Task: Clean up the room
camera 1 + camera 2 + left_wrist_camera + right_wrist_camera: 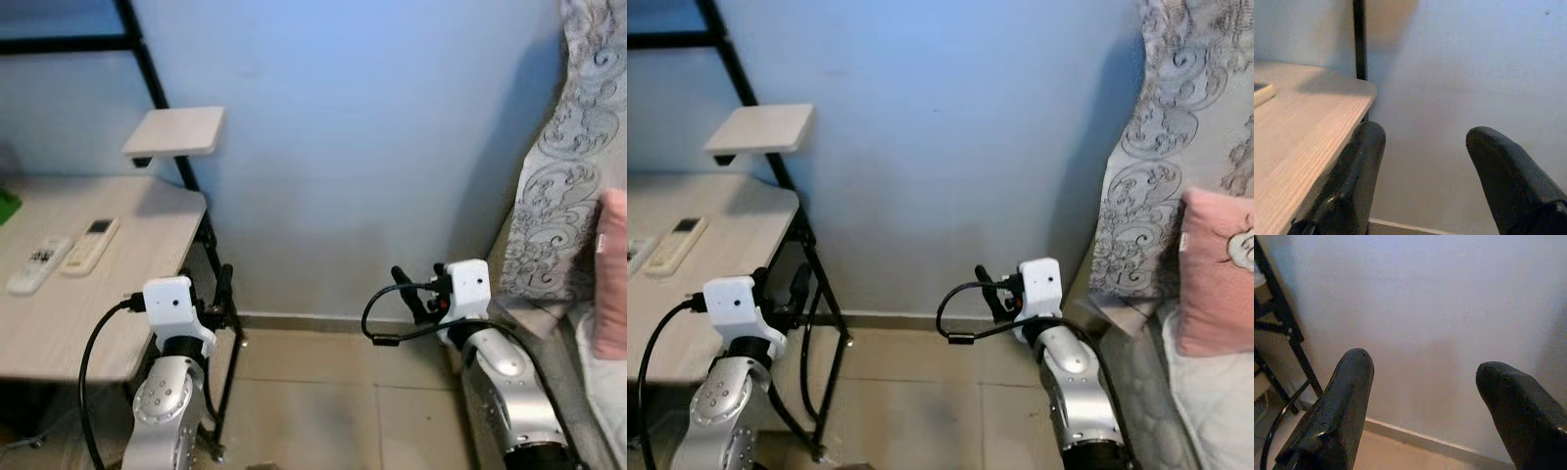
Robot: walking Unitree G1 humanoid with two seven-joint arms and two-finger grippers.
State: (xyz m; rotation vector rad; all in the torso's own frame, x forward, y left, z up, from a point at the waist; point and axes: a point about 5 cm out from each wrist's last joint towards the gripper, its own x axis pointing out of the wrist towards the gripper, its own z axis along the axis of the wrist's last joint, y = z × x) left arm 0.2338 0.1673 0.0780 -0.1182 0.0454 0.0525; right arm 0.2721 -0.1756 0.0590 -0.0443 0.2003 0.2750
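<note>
Two white remote controls [90, 245] [39, 264] lie side by side on the light wooden desk [108, 304] at my left. A pink pillow [1215, 274] rests on the bed at my right. My left gripper [1422, 147] hangs open beside the desk's right edge, holding nothing. My right gripper [1422, 377] is open too, high above the floor and pointing at the blue wall, with nothing between its fingers [1347, 396].
A blue wall [372, 147] stands straight ahead with a baseboard above the beige tiled floor [333, 392]. A black metal frame [167, 108] carries a small wooden shelf [176, 130] over the desk. A patterned grey bedspread [563, 196] hangs at the right.
</note>
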